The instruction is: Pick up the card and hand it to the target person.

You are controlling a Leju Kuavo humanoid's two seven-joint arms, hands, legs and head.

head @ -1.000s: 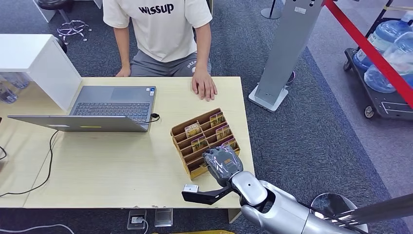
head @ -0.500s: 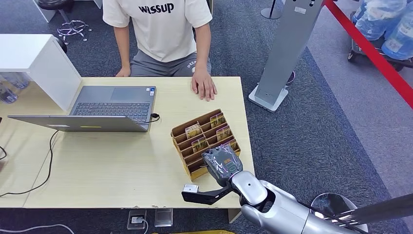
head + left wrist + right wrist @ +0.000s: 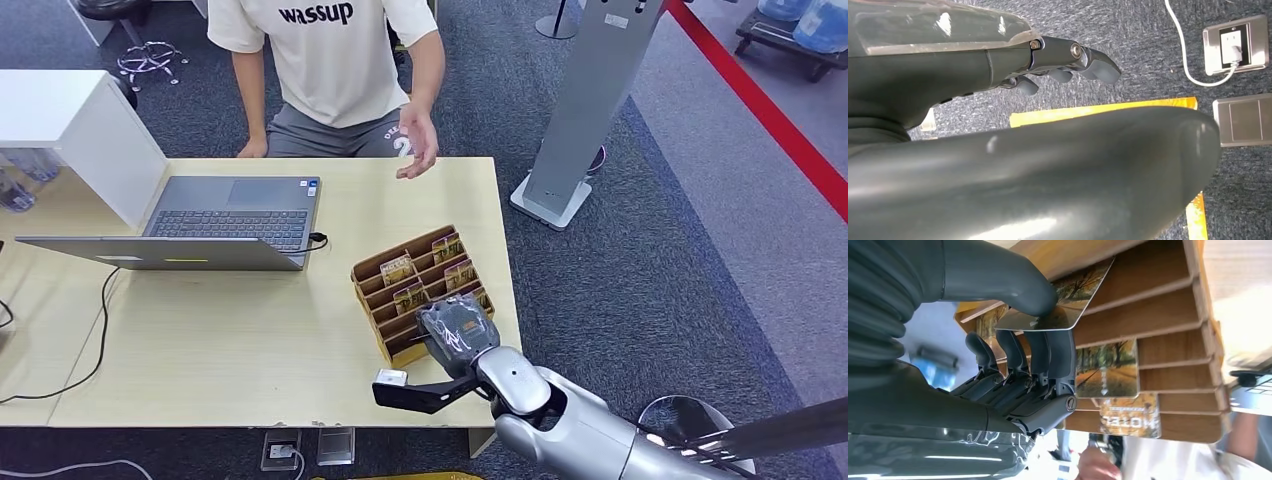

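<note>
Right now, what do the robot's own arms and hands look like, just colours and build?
The right arm is a glossy silver shell with rounded joints. The right hand is grey with a ribbed cover under clear plastic film, a thick grey thumb and darker fingers. The left hand is the same dark grey, with visible screws at the finger hinges.

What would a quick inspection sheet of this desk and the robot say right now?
Surface: pale wooden table, bare toward the near edge.
Job's things: card pinched by the right robot hand over the wooden card rack; more cards sit in its slots.
Clutter: open laptop, white box.
Robot hands: left robot hand holds nothing, above the carpet.
Cables: black cable across the table; white cable at a floor socket.
Surroundings: seated person's hand raised; red barrier tape.
</note>
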